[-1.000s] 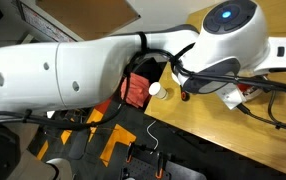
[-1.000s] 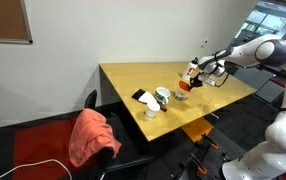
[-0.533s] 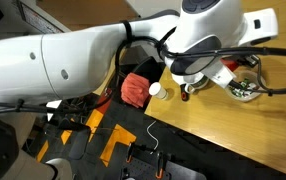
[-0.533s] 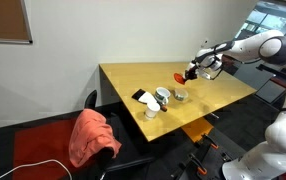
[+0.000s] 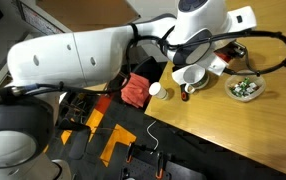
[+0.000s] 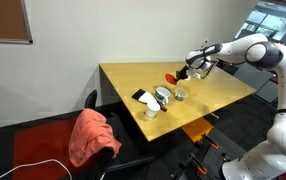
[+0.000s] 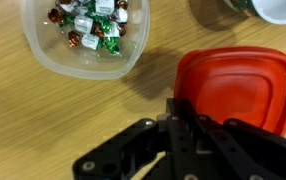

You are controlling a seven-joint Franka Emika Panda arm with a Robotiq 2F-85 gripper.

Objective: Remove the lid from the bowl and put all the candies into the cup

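A: Status?

B: Gripper (image 7: 181,108) is clamped on one rim of the red lid (image 7: 233,85), and the lid is off, held above the table (image 6: 133,80). The bowl (image 7: 83,66) is uncovered with the candies (image 7: 88,25) inside. It stands around the middle of the table, and the white cup (image 7: 278,8) is near it on the front-corner side.

A: So the step is parking the lid?

B: That's my read. Set it on bare wood toward the far edge, well apart from bowl and cup, so the candy runs get a free lane. The grip is on one rim only, so I'd expect the lid to droop — lower until the free side touches, then let go. Keep it off the table edges, since it could slide over.
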